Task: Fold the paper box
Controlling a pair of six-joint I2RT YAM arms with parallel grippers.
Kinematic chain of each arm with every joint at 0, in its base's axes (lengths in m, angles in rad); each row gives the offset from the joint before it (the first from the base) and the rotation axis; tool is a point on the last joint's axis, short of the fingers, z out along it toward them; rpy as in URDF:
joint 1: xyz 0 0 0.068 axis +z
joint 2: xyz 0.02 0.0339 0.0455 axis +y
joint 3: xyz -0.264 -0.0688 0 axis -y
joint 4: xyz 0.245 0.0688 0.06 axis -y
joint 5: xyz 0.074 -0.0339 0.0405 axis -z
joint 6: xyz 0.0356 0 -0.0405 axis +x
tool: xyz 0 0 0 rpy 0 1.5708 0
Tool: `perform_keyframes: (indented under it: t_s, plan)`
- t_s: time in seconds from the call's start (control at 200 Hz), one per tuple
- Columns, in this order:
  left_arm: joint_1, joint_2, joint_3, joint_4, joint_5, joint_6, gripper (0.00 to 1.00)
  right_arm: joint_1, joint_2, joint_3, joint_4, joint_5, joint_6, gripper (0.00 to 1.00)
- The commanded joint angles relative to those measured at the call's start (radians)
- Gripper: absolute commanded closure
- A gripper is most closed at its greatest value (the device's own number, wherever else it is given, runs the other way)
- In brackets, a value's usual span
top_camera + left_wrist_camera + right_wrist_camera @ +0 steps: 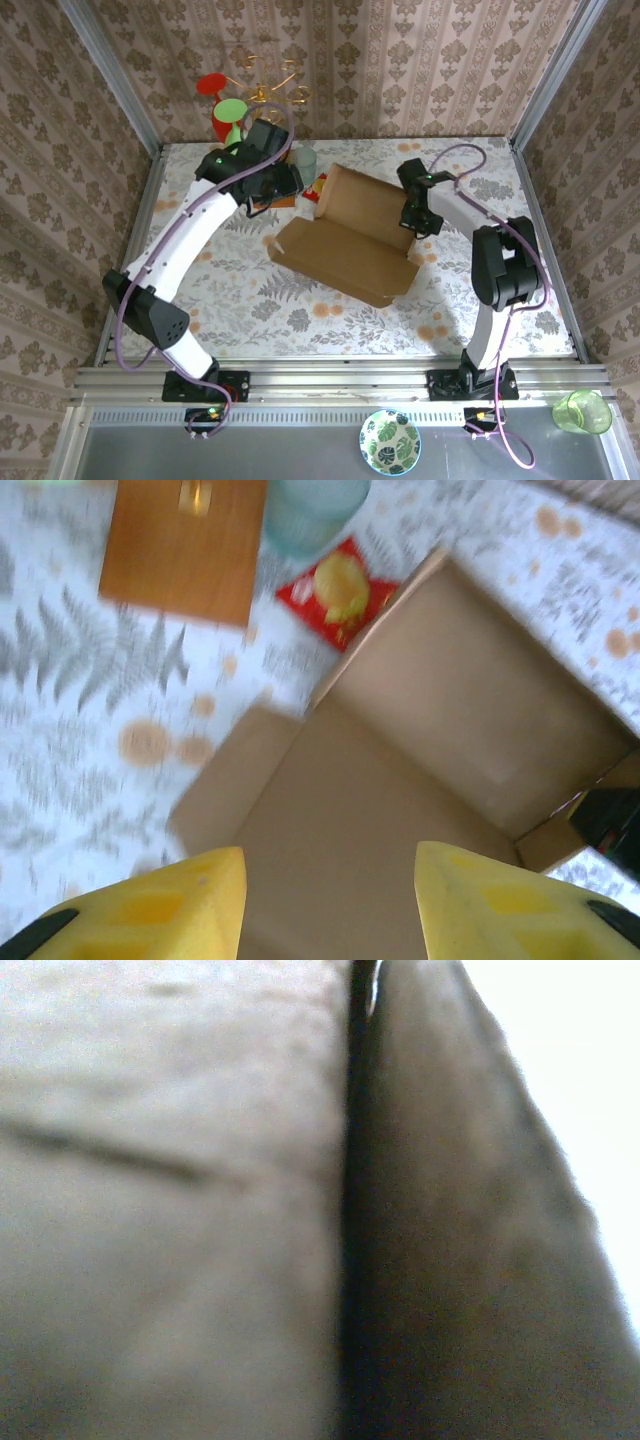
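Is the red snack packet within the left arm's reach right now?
Probably yes. The left end effector hangs open above the paper box, and the red snack packet lies uncovered just beyond the box's edge, nothing between them.

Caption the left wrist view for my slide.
Left arm's open yellow fingers above the partly folded paper box, with a red snack packet, pale cup and wooden block on the patterned table.

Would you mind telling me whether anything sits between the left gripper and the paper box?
Nothing visible does. The left gripper hangs open above the paper box, bare cardboard showing between its fingers. The red snack packet, the cup and the wooden block lie beside the box, outside that path.
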Motion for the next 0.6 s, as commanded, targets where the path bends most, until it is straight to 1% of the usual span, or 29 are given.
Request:
perform_keyframes:
  t_s: [0.0, 0.095, 0.21, 0.23, 0.26, 0.39, 0.495, 0.59]
  plan:
    - [-0.078, -0.031, -0.066, -0.203, -0.003, -0.24, 0.51, -0.016, -0.068, -0.054, -0.069, -0.07, 0.172, 1.0]
    - [-0.127, -0.06, -0.137, -0.17, 0.012, -0.301, 0.47, -0.019, -0.1, -0.099, -0.076, -0.093, 0.263, 1.0]
    - [-0.138, -0.045, -0.14, -0.19, -0.009, -0.321, 0.43, -0.017, -0.118, -0.142, -0.075, -0.122, 0.356, 1.0]
    - [-0.137, -0.042, -0.136, -0.195, -0.014, -0.321, 0.39, -0.017, -0.12, -0.148, -0.072, -0.126, 0.364, 1.0]
    - [-0.138, -0.036, -0.135, -0.194, -0.016, -0.319, 0.37, -0.015, -0.121, -0.153, -0.066, -0.13, 0.376, 1.0]
    - [-0.14, -0.005, -0.142, -0.174, 0.014, -0.324, 0.36, -0.009, -0.122, -0.168, -0.061, -0.132, 0.4, 1.0]
    - [-0.147, 0.005, -0.161, -0.182, 0.01, -0.346, 0.36, -0.015, -0.123, -0.192, -0.04, -0.157, 0.417, 1.0]
    - [-0.145, -0.002, -0.224, -0.104, 0.018, -0.364, 0.36, -0.016, -0.123, -0.213, -0.016, -0.184, 0.424, 1.0]
